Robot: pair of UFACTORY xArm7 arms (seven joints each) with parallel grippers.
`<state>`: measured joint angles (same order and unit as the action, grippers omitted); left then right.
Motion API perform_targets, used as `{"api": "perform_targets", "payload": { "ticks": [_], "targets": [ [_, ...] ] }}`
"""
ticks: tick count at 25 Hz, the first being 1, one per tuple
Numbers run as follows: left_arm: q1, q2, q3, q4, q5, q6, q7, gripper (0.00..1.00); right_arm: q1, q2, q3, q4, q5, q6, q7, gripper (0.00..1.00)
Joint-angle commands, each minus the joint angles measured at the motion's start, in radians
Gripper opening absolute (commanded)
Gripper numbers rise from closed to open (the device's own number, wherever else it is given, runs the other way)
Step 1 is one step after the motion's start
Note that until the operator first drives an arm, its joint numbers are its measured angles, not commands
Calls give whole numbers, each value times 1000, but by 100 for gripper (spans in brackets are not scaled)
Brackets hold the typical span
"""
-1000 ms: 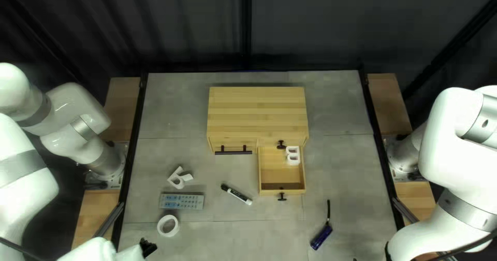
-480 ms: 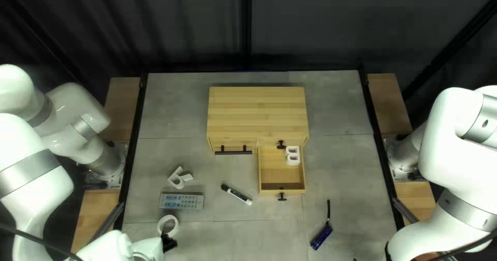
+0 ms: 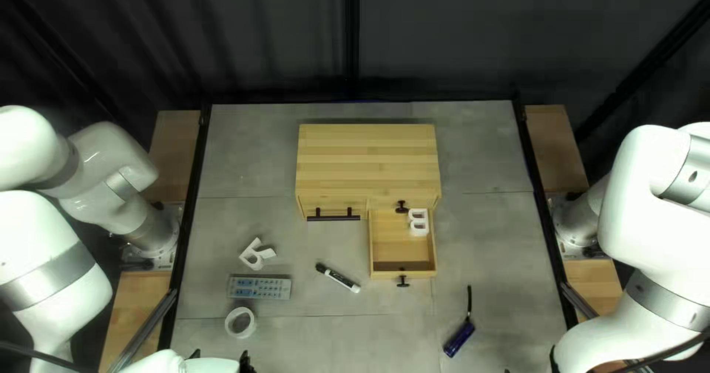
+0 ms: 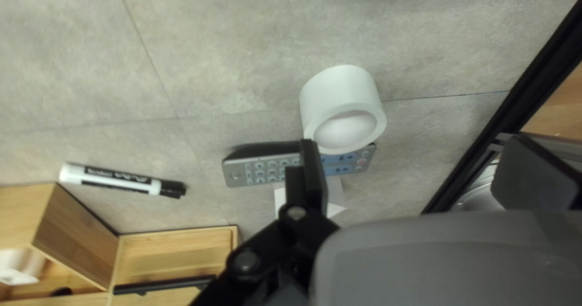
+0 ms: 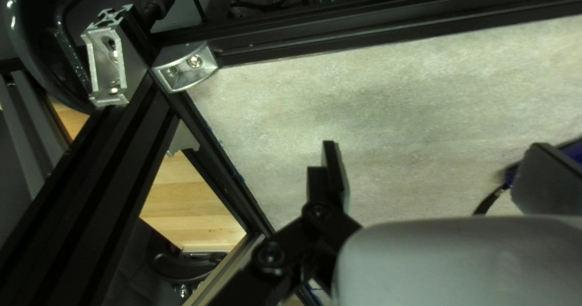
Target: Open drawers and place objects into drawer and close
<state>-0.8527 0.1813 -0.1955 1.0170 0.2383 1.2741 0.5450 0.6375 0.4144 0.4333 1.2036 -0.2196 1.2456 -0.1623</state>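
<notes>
- Top left view: I see the wooden cabinet (image 3: pixel 368 158) on the grey table (image 3: pixel 481 255), with its lower right drawer (image 3: pixel 403 266) pulled out. The white letter B (image 3: pixel 418 231) sits inside, toward the back and right side of that drawer.
- In the same view, the white letter R (image 3: pixel 253 261) lies left of the cabinet's front, with the remote (image 3: pixel 259 288) and then the white roll (image 3: pixel 231 323) nearer the table's near edge. The marker (image 3: pixel 342 278) lies between the remote and the drawer; the blue object (image 3: pixel 459 340) with its black strap (image 3: pixel 469 299) is to the right.
- My left gripper (image 3: pixel 220 357) is at the bottom edge, near the roll. My right gripper (image 3: pixel 530 365) barely shows at the bottom edge, right of the blue object.
- Left wrist view: my left gripper has its jaws spread wide, holding nothing. The roll is ahead of it, nearer one finger, which hides part of the remote. I can also see the marker, the B in the drawer and the cabinet's black bar handle (image 4: pixel 163 285).
- Right wrist view: my right gripper is apart too, with nothing gripped. Part of the blue object shows behind one finger; the black frame (image 5: pixel 394 30) and a silver bracket (image 5: pixel 185 66) are ahead.
</notes>
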Motion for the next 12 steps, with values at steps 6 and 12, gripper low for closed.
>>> {"api": "perform_targets", "payload": {
  "ticks": [6,12],
  "targets": [
    [31,-6,23,-62,34,-49,69,100,0,0,0,0,0,0,0,100],
    [36,4,24,-52,42,-46,108,100,0,0,0,0,0,0,0,100]
  ]
}}
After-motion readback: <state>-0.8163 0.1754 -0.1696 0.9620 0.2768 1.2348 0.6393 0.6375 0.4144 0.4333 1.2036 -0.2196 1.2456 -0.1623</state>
